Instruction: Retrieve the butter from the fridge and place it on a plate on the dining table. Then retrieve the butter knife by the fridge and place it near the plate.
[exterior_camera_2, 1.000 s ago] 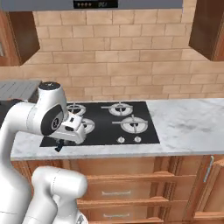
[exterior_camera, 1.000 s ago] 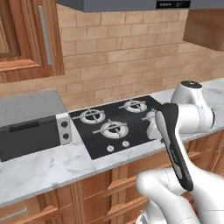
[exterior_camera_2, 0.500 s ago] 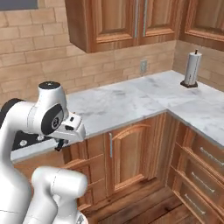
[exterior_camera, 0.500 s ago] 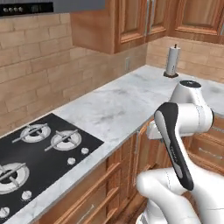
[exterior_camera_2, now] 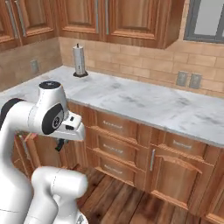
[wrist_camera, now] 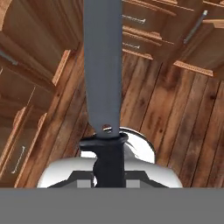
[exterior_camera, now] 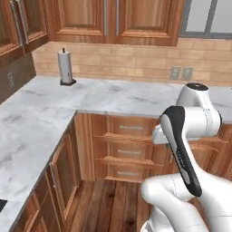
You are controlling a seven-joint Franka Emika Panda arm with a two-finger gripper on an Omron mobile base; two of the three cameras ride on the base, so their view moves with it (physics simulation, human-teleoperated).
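Gripper: in my hand view the gripper (wrist_camera: pixel 108 175) is clenched on the butter knife (wrist_camera: pixel 103 78), its dark handle caught low between the tips.
Butter knife: I see the grey blade run straight up the frame from a black guard, over the wooden floor (wrist_camera: pixel 175 113).
Arm: in my left base view the white arm (exterior_camera: pixel 190 131) folds low at the lower right; in my right base view it stands at the lower left.
Counter: an L-shaped marble counter (exterior_camera: pixel 113 97) on wooden drawers (exterior_camera_2: pixel 116 144) wraps the corner.
Paper towel holder: it stands upright (exterior_camera: pixel 66 67) at the counter's back near the brick wall, also seen from the right (exterior_camera_2: pixel 79 61).
Wall outlets: two outlets (exterior_camera_2: pixel 188 80) sit on the brick under a window.
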